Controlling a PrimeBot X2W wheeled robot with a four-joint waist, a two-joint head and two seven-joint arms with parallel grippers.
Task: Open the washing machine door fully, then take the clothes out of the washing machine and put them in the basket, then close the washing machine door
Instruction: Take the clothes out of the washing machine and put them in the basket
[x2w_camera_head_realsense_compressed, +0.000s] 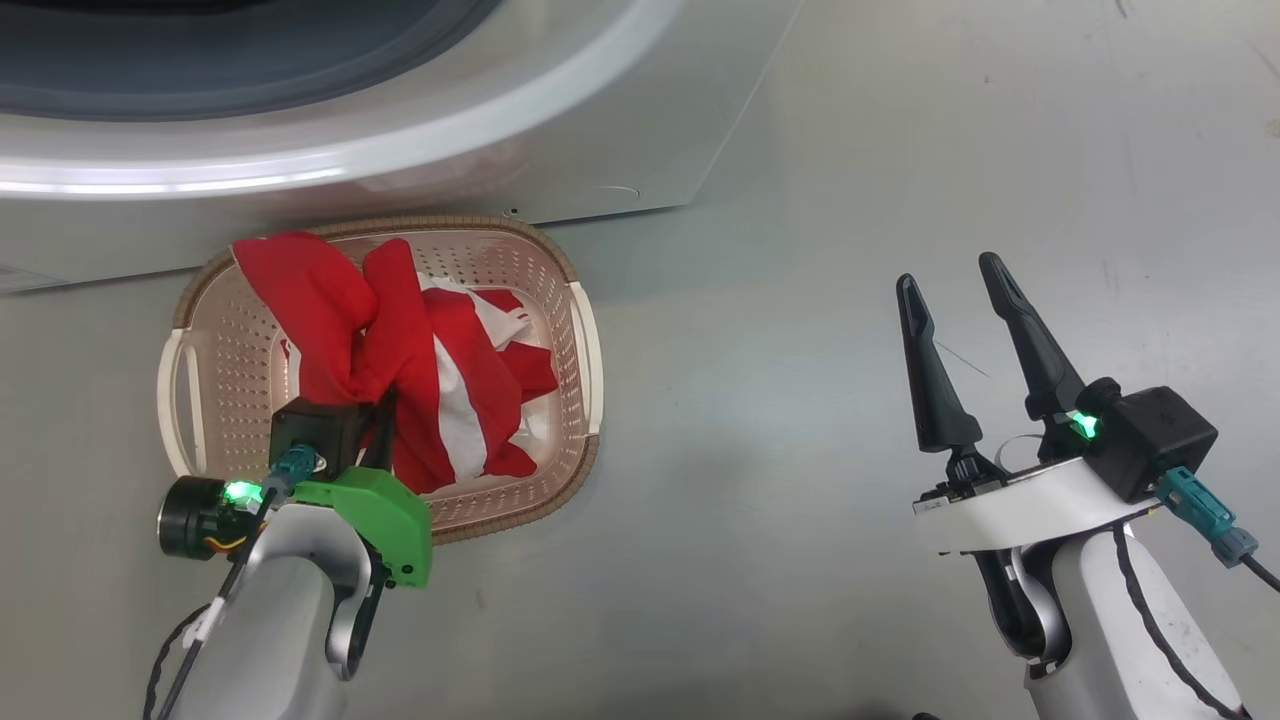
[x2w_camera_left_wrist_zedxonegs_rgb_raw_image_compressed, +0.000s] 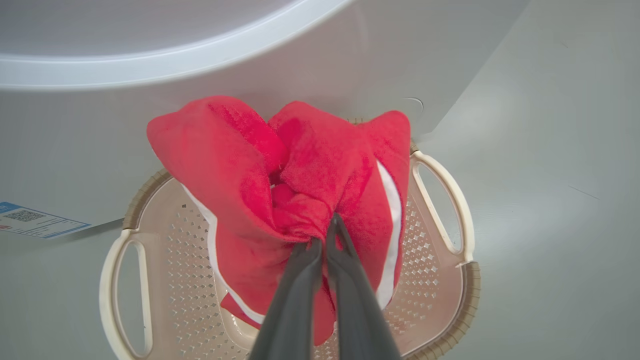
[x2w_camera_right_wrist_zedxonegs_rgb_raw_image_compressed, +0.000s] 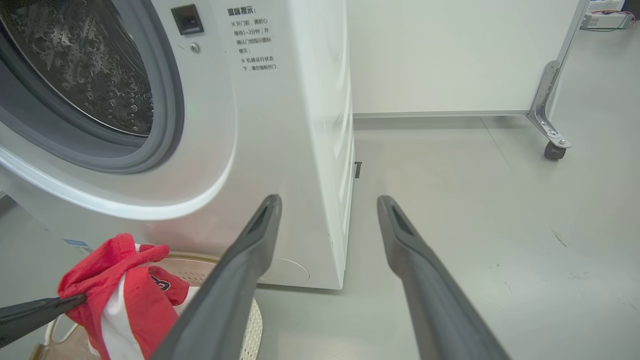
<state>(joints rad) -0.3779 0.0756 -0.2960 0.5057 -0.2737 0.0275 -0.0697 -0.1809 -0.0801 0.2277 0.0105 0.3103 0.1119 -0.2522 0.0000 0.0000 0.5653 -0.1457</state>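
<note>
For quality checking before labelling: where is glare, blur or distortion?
Head view: a bright glare band on the blurred washing machine. Left wrist view: clothes sharp, left gripper soft near the lens. Right wrist view: wide-angle lens slightly bows the machine's side edge.

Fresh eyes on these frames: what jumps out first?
The bright red white-striped fabric clothes bunch over the cream perforated plastic basket on the grey floor, pinched by the shut left claw. Behind it gapes the big white washing machine, the visible part of its steel drum bare. The right claw hangs open alongside.
</note>
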